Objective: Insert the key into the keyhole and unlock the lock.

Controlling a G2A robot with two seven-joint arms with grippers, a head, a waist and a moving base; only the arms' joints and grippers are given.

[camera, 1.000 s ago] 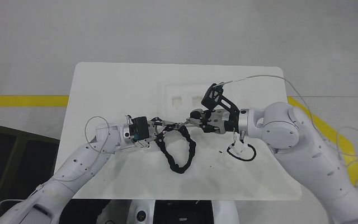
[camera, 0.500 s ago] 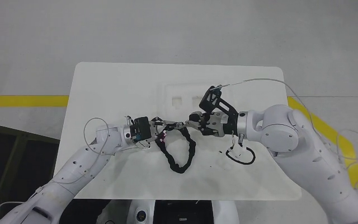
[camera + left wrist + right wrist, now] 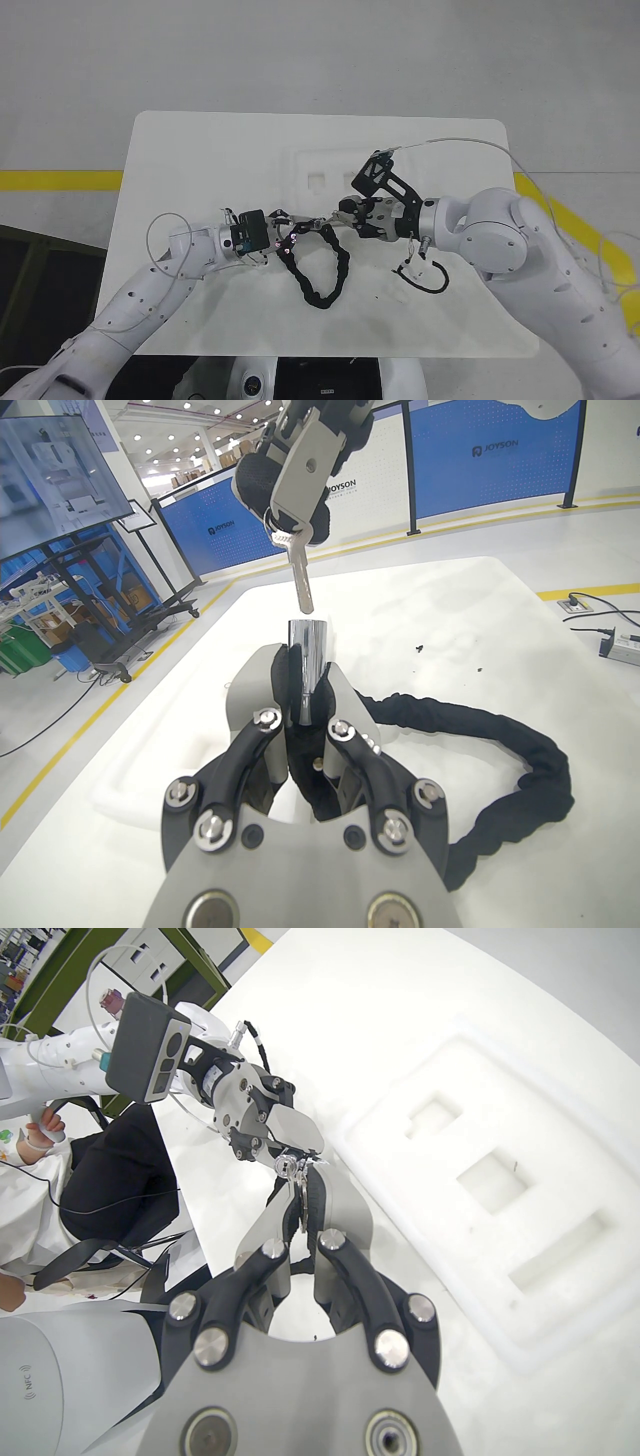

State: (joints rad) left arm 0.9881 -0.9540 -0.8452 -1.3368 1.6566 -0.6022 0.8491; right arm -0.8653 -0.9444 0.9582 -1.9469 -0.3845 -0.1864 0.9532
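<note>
The left hand (image 3: 303, 664) is clenched on the lock cylinder (image 3: 306, 636) and holds it above the middle of the counter (image 3: 200, 160), keyhole end facing right. The right hand (image 3: 303, 1189) grasps the key (image 3: 301, 572) by its head, blade aimed at the cylinder. The tip sits just short of the end face. The lock's black sleeved chain (image 3: 325, 275) loops above the counter toward the near side. A white foam tray (image 3: 330, 172) lies just beyond both hands.
</note>
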